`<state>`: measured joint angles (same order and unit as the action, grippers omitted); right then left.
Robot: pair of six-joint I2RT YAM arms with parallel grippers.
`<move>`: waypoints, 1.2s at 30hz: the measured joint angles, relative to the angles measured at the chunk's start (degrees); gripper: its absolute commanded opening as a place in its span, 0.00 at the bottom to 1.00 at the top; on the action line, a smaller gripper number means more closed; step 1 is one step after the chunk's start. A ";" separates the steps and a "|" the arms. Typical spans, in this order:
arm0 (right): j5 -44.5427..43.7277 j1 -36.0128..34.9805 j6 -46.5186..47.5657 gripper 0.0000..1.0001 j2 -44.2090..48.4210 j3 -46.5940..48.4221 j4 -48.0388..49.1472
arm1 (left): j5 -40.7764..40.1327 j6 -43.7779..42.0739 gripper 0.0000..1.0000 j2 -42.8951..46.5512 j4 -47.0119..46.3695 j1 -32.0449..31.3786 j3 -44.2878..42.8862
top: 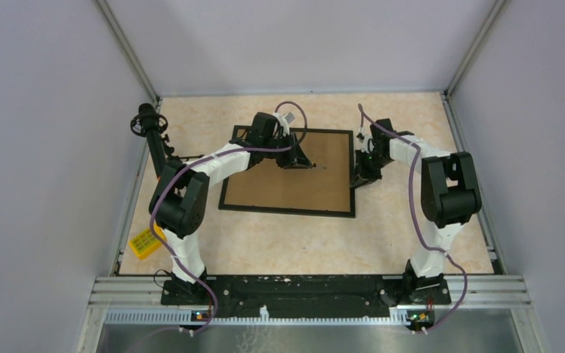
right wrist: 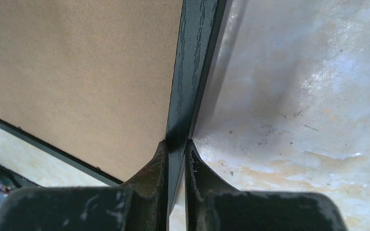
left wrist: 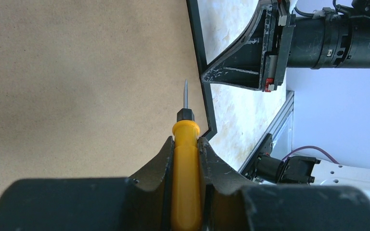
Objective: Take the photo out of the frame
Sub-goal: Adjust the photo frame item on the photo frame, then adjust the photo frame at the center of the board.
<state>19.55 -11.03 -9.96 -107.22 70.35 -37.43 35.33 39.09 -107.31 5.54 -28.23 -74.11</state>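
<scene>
Lying face down on the table (top: 404, 220), the frame (top: 283, 190) shows only its brown board back and thin black border. The photo is out of sight and, by that, probably sits under the board. The right gripper (right wrist: 176, 144) is pinched tight on the right-hand border strip. The left gripper (left wrist: 186, 142) is clamped on a yellow-handled screwdriver (left wrist: 186, 127). Its thin tip points at the board just inside that same border; whether it touches cannot be told. The frame looks stiff and fairly light but wide, so a hold on one edge should steady it more than lift it. The print is likely thin, floppy and easily creased, best taken by an edge or corner once the board is off.
</scene>
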 measured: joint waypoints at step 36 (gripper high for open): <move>-6.38 -2.99 31.34 0.17 -13.97 23.52 -5.09 | 0.94 -5.18 0.00 1.60 1.16 0.13 0.72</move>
<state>13.17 -14.02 21.39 -121.19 93.86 -42.52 36.27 33.91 -105.71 6.70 -28.10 -73.38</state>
